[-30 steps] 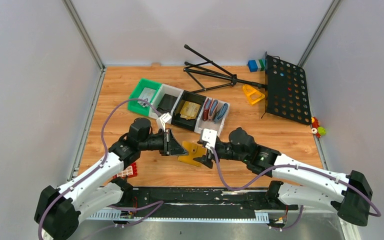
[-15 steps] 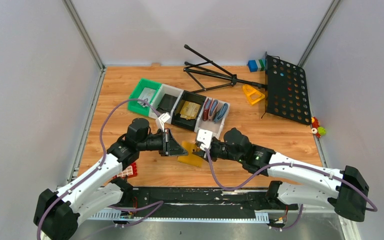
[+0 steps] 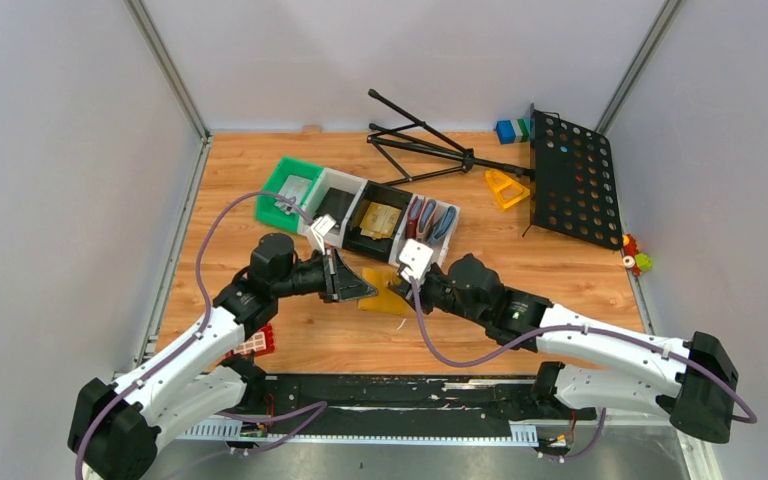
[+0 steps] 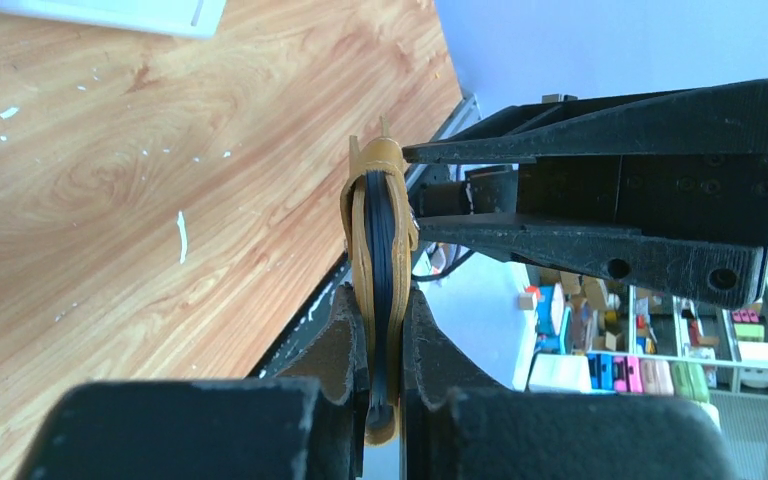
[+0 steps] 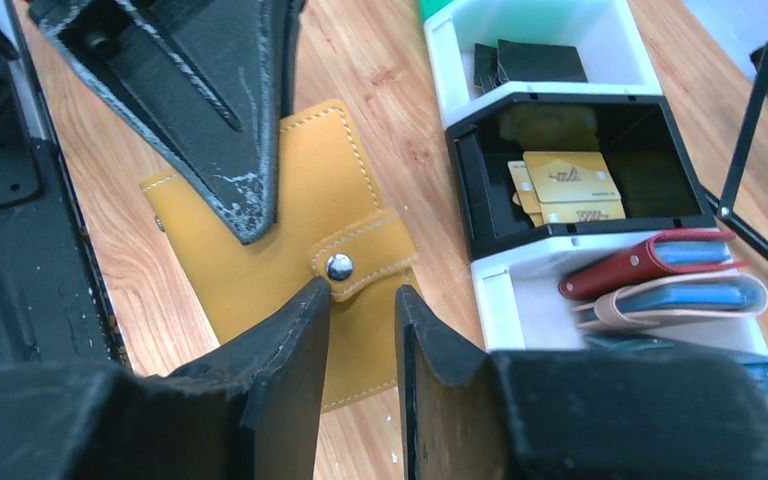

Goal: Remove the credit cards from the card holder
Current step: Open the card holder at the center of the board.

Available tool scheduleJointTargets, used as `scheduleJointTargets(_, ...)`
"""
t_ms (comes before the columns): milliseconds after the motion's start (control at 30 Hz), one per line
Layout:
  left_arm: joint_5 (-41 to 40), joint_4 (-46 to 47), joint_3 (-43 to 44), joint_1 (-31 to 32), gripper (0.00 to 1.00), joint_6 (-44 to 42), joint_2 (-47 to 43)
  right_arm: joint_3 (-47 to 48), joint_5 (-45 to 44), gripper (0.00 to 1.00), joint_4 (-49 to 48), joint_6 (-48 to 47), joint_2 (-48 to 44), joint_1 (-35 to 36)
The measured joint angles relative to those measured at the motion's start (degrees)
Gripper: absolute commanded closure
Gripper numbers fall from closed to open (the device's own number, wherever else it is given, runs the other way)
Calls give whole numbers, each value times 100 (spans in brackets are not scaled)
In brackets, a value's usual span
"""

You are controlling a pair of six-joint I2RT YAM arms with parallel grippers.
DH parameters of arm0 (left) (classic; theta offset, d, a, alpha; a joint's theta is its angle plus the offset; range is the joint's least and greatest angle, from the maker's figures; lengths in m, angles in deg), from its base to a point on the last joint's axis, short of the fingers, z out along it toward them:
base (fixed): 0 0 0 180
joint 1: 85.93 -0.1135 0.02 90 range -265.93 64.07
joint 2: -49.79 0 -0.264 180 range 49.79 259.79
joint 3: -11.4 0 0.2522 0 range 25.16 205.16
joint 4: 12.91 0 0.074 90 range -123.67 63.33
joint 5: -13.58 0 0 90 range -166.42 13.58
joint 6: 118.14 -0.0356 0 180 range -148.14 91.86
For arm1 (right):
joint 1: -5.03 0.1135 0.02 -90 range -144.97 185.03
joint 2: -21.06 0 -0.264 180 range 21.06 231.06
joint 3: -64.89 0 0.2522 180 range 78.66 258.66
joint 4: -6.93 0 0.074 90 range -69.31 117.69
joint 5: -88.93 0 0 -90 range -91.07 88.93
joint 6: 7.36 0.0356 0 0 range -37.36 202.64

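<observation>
**A:** Where are we with the card holder (image 5: 260,270)?

**B:** We are holding it between the two arms, and it seems to be raised off the table (image 4: 110,180). The left gripper (image 4: 384,300) is clamping one edge, fingers tight on both faces.

**A:** And the right gripper (image 5: 362,295)?

**B:** Its jaws are standing narrow, one on either side of the strap (image 5: 385,248), just beside the stud (image 5: 338,266). We cannot tell whether they are pinching the strap or only flanking it.

**A:** So we are judging this as the opening step?

**B:** Yes. The strap is lying snapped down and the holder is folded shut. The only credit cards (image 5: 565,185) we are seeing are lying in the black compartment (image 5: 468,185), overlapping.

**A:** What is the next move calling for?

**B:** We are thinking a firm pinch on the strap's free end. Then a pull away from the stud while the left side is bracing. Pulling sideways, we are guessing, risks twisting the holder out of that grip.
</observation>
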Motion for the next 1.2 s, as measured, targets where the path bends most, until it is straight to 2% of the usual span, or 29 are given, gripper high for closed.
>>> scheduleJointTargets(133,-26,81,0,-17,100,15,0,-20,-79,100,9,328,-122,-225)
scheduleJointTargets(300,514,-190,-9,90,100,17,-13,-144,-719,100,2,623,-570,-953)
scheduleJointTargets(367,612,-201,-11,98,100,20,-13,-157,-793,98,4,678,-678,-1038)
scheduleJointTargets(400,656,-197,-11,98,100,24,-15,-160,-815,88,4,693,-715,-1038)
scheduleJointTargets(433,682,-195,-11,98,100,24,-15,-164,-809,70,4,699,-754,-1038)
scheduleJointTargets(467,706,-195,-11,98,100,26,-20,-170,-772,44,4,715,-787,-1038)
scheduleJointTargets(500,721,-195,-11,98,100,28,-22,-195,-647,34,0,691,-833,-1038)
scheduleJointTargets(567,750,-195,-11,98,100,33,-26,-262,-175,26,4,586,-940,-1049)
scheduleJointTargets(767,774,-195,-11,98,100,37,-22,-468,1510,29,-42,190,-1075,-1010)
scheduleJointTargets(867,774,-195,-11,98,100,37,-20,-581,1974,29,-48,-74,-1064,-837)
scheduleJointTargets(1033,776,-195,-11,98,100,42,-11,-614,2170,32,-114,-476,-894,-457)
scheduleJointTargets(1200,748,-286,-11,96,100,31,2,-592,1882,41,-223,-758,-514,-140)
